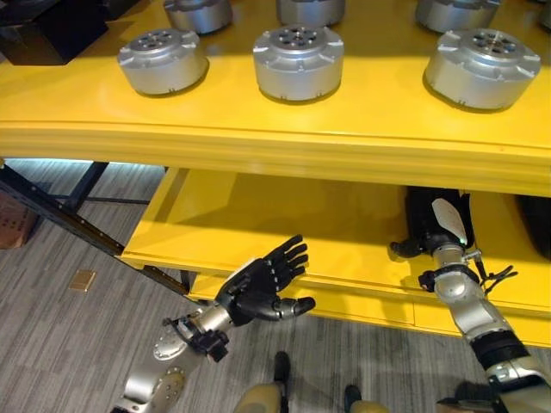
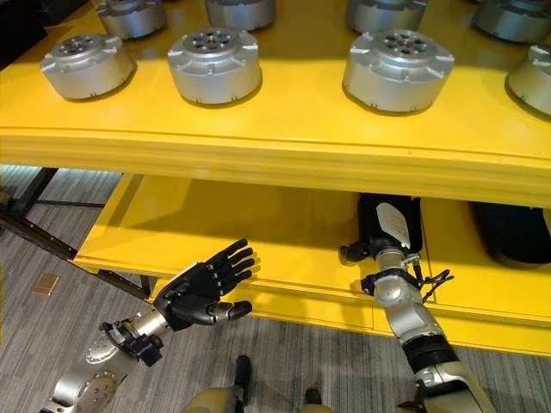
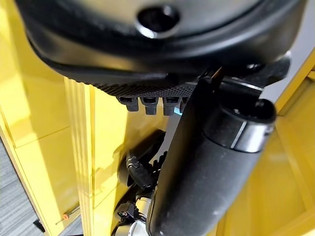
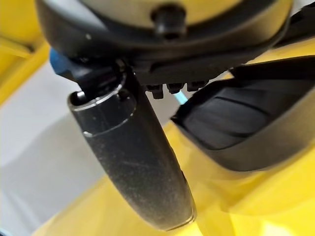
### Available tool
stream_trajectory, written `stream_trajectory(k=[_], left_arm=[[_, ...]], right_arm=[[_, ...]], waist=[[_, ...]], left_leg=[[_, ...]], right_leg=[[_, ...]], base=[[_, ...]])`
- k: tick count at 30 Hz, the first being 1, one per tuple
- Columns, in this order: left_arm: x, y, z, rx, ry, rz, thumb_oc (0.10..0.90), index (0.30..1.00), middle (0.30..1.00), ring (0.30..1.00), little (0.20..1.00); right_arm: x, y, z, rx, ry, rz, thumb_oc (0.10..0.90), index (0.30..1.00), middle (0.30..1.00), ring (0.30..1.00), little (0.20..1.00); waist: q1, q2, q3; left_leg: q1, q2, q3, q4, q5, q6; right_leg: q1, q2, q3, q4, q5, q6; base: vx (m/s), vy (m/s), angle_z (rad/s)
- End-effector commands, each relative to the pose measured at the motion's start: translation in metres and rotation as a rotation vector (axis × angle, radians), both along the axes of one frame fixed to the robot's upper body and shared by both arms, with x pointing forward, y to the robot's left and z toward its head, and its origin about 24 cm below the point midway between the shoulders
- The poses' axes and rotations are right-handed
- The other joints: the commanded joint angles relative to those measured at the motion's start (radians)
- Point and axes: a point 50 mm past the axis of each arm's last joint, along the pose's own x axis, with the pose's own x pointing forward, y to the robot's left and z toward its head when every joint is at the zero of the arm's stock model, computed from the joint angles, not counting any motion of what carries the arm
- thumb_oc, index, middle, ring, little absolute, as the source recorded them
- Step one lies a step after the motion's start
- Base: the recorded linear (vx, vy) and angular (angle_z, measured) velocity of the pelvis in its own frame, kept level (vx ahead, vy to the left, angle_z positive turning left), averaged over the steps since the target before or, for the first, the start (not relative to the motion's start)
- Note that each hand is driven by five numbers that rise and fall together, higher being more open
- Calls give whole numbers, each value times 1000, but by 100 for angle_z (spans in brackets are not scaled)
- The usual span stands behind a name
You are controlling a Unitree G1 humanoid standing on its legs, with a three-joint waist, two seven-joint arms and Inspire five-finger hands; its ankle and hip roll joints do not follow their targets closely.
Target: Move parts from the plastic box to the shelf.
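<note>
Up top in the left eye view, silver round parts (image 1: 299, 62) sit in rows on the yellow upper shelf (image 1: 258, 138), filling the upper third of the frame. Below it, the lower shelf (image 1: 258, 232) runs across the middle. The left hand (image 1: 263, 288) hangs at lower centre, in front of the lower shelf's edge, fingers straight and spread, thumb out, holding nothing; the parts are well above it. The right hand (image 1: 435, 228) is at middle right, reaching under the upper shelf over the lower one, its fingers hidden in the dark there, so whether they are apart or curled cannot be told. A dark object (image 1: 538, 224) lies at the right edge of the lower shelf, near that hand.

In the right eye view the same layout shows: parts (image 2: 215, 64) across the top, the left hand (image 2: 202, 292) open at lower left, the right hand (image 2: 387, 228) at centre right beneath the upper shelf, the dark object (image 2: 512, 232) just right of it.

The left wrist view shows the left hand's thumb (image 3: 211, 162) straight, with yellow shelf surface (image 3: 44, 147) beyond.

The right wrist view shows the right hand's thumb (image 4: 133, 157) extended over yellow shelf (image 4: 275, 206), with a black curved object (image 4: 246, 123) close beside it at right; the fingers are not readable.
</note>
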Motion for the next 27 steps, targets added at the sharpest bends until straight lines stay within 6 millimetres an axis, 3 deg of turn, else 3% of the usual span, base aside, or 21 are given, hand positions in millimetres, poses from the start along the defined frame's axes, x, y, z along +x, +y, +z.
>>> stream_trajectory(k=[1,7,9,10,15,18,19,22,24,27], left_arm=[[3,-11,44,-149,-252,-13,900,1000,1000,1000,1000],[1,-10,43,-157,-256,-3,900,1000,1000,1000,1000],[-1,-8,42,-174,-251,16,900,1000,1000,1000,1000],[-2,-5,43,-178,-265,37,900,1000,1000,1000,1000],[-3,-3,46,-187,-299,73,900,1000,1000,1000,1000],[-3,-1,48,-191,-311,97,900,1000,1000,1000,1000],[-4,4,49,-199,-319,120,900,1000,1000,1000,1000],[-6,8,50,-216,-309,135,900,1000,1000,1000,1000],[-8,12,46,-237,-282,138,900,1000,1000,1000,1000],[-10,8,44,-248,-273,100,900,1000,1000,1000,1000]], right_arm=[[5,18,59,-67,-315,111,900,1000,1000,1000,1000],[-4,27,55,-48,-335,153,900,1000,1000,1000,1000],[-17,39,54,43,-366,241,900,1000,1000,1000,1000],[-34,53,62,92,-412,342,900,1000,1000,1000,1000],[-61,77,67,182,-391,524,900,1000,1000,1000,1000],[-73,87,66,306,-316,655,900,1000,1000,1000,1000],[-87,94,64,403,-241,740,900,1000,1000,1000,1000],[-93,95,56,559,-120,806,900,1000,1000,1000,1000],[-102,90,43,751,-3,882,900,1000,1000,1000,1000],[-110,98,35,768,87,974,900,1000,1000,1000,1000]], waist=[[-2,-32,-78],[-11,-33,-85],[-24,-34,-91],[-39,-35,-95],[-66,-42,-108],[-81,-49,-114],[-94,-54,-116],[-104,-63,-121],[-116,-81,-134],[-122,-91,-142]], left_leg=[[57,-36,53,119,-236,44],[61,-35,56,112,-236,44],[65,-31,63,107,-235,45],[68,-30,68,100,-236,44],[78,-27,83,85,-237,44],[85,-26,91,80,-237,42],[89,-22,101,73,-233,38],[92,-21,106,67,-231,38],[96,-19,118,54,-225,39],[94,-20,124,53,-223,40]], right_leg=[[-133,36,-13,76,33,-20],[-132,38,-8,71,32,-20],[-132,39,-1,69,32,-20],[-136,41,7,68,32,-18],[-135,45,28,53,38,-15],[-133,48,42,41,46,-12],[-135,51,54,35,56,-9],[-137,54,66,31,59,-6],[-139,61,80,17,69,-1],[-140,66,87,11,72,0]], base=[[0,0,0],[-4,5,0],[-61,61,-2],[-78,66,-5],[-61,43,-16],[-43,32,-6],[-41,28,-14],[-44,18,-20],[-70,16,-7],[-50,37,-11]])
